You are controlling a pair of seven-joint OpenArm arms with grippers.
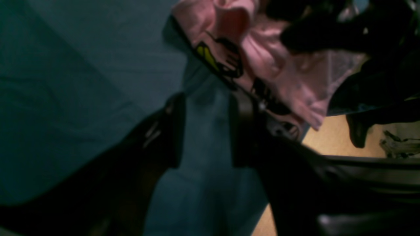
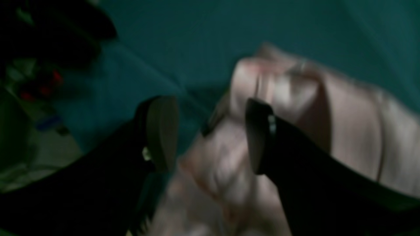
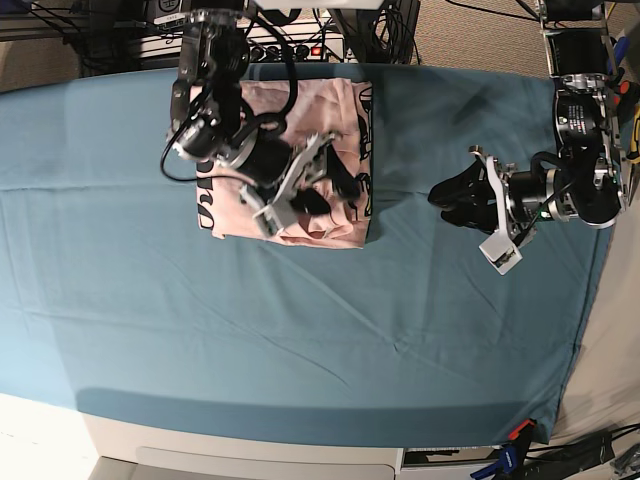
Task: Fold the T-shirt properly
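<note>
Shirt [image 3: 300, 150] looks folded compact, edges still rumpled | your right gripper [image 2: 210, 134] spread above it, holding nothing | left gripper [image 1: 205, 131] parted, clear of it | left: tidy.

- The T-shirt [image 3: 330, 120] lies folded on the table cloth [image 3: 300, 330], toward its far edge.
- The right gripper [image 3: 322, 190] hangs over the T-shirt; cloth shows under and between its fingers [image 2: 162, 131], beyond their tips too.
- The left gripper [image 3: 452, 197] stands well apart over bare table cloth; the T-shirt lies beyond its fingertips [image 1: 175, 131].
</note>
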